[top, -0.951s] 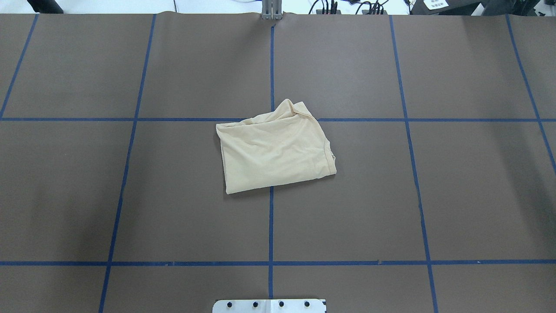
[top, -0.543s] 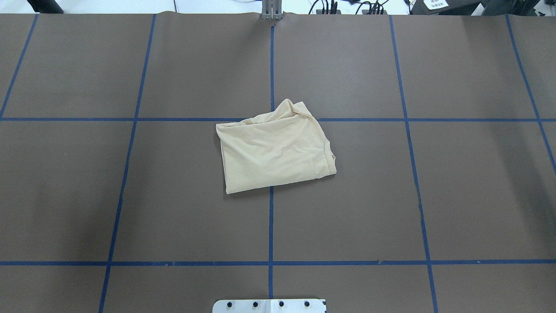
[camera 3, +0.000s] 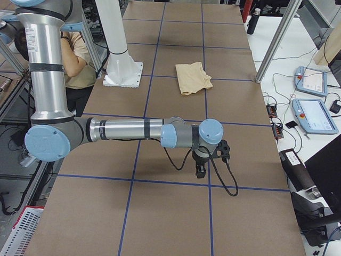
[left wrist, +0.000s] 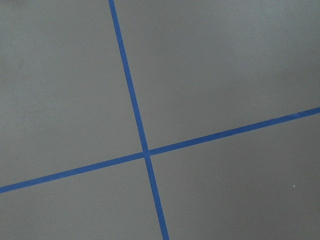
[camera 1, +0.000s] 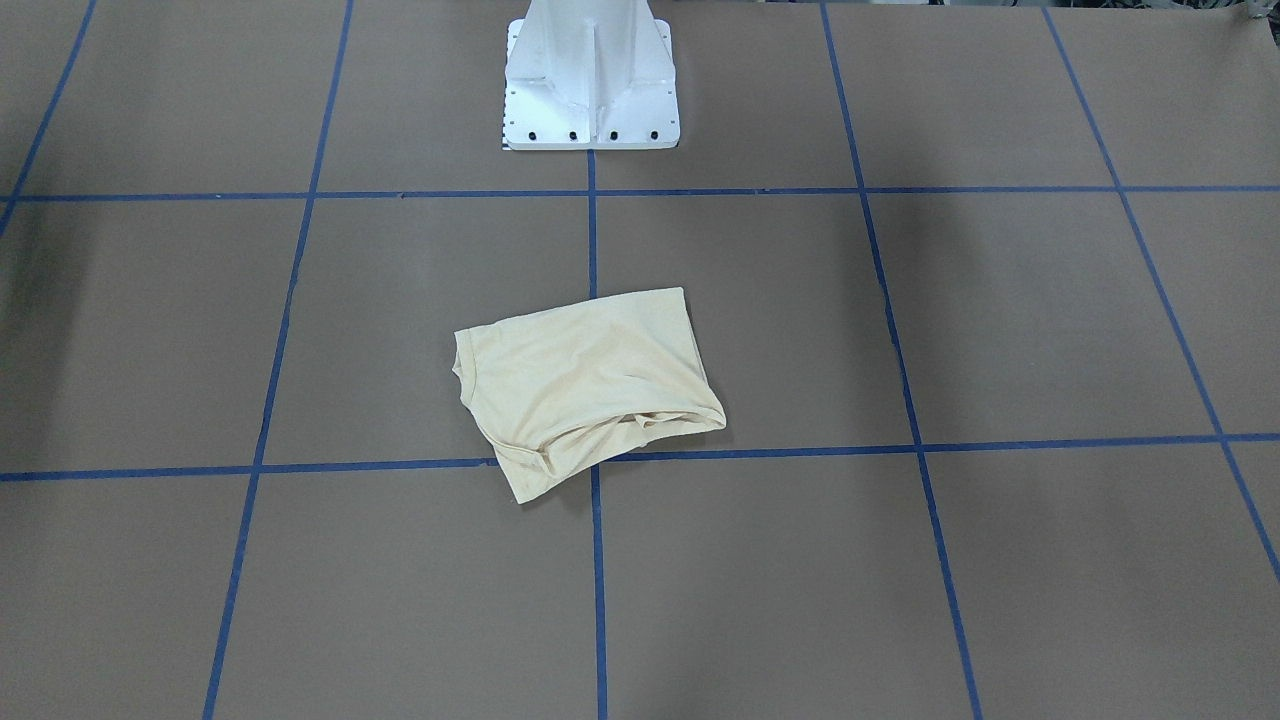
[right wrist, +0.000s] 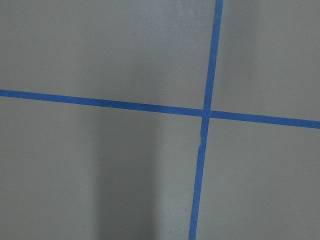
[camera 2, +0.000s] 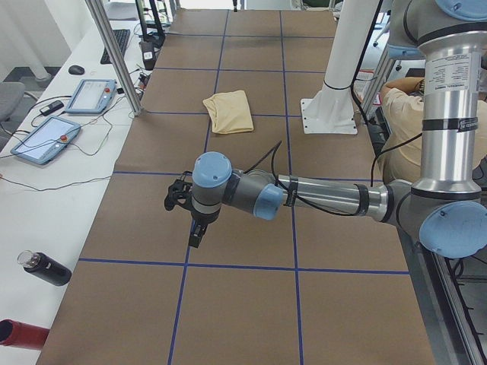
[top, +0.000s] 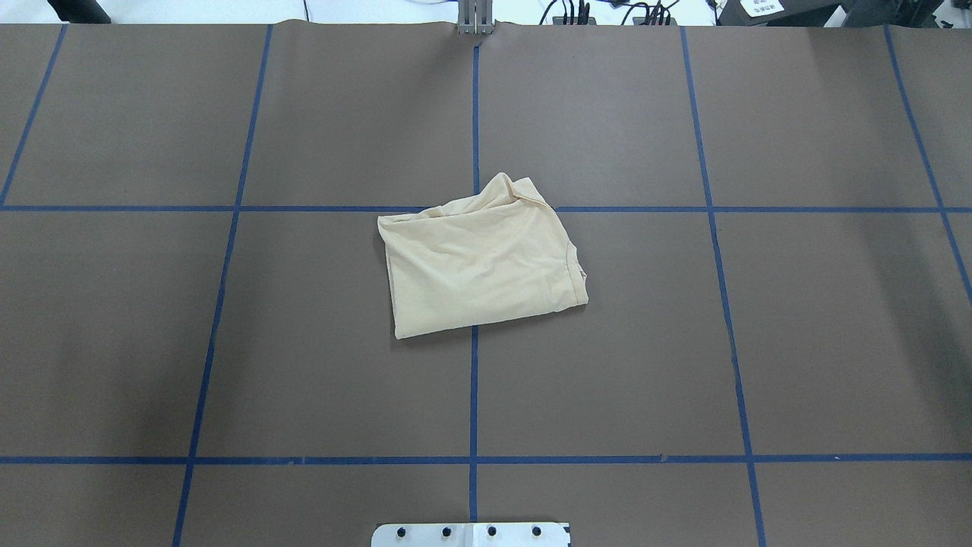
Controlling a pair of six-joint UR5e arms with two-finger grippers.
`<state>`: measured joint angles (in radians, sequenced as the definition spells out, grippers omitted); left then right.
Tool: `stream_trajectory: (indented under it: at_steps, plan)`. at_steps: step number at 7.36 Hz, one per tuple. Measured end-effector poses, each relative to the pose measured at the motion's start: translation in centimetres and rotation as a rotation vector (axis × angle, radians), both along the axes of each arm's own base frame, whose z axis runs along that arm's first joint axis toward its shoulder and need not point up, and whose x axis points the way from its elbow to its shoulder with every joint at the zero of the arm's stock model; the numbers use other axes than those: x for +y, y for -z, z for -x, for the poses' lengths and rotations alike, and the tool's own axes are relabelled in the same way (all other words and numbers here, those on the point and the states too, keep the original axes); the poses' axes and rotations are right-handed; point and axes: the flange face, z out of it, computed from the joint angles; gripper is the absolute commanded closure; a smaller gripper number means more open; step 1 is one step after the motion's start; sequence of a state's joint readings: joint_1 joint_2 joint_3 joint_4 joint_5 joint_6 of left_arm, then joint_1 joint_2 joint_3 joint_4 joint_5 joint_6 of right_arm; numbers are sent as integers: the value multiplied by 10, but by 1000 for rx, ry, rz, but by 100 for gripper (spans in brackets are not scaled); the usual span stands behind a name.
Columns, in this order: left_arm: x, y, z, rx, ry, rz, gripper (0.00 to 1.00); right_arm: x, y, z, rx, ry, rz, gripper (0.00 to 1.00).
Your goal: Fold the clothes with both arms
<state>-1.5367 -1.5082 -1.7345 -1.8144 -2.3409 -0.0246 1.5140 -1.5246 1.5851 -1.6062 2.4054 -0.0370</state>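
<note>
The pale cream-yellow shirt (top: 482, 262) lies folded into a small rough rectangle at the middle of the brown table; no print shows. It also shows in the front-facing view (camera 1: 585, 385) and in both side views (camera 2: 228, 112) (camera 3: 193, 77). Neither arm touches it. My left gripper (camera 2: 196, 232) hangs over bare table far from the shirt, seen only in the exterior left view; I cannot tell if it is open. My right gripper (camera 3: 201, 170) hangs likewise at the other end, seen only in the exterior right view; I cannot tell its state. Both wrist views show only table and blue tape.
The white pedestal base (camera 1: 590, 90) stands behind the shirt. Teach pendants (camera 2: 46, 139) (camera 3: 314, 114) and a dark bottle (camera 2: 46, 268) lie on the side benches. A seated person (camera 3: 74, 58) is behind the robot. Blue tape lines (top: 474, 380) grid the table.
</note>
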Motion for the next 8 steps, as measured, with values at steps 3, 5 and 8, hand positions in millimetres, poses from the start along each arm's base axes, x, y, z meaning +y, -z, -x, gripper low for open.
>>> stream_trajectory:
  at_steps: [3,5,8]
  plan:
    - [0,-1,0,0,0,2,0,-1,4,0,0,0,-8,0]
    - [1,0,1,1,1,-1,0,-1,7,0,2,0,-15,0]
    - [1,7,2,0,4,-12,0,-1,8,0,0,0,-15,0]
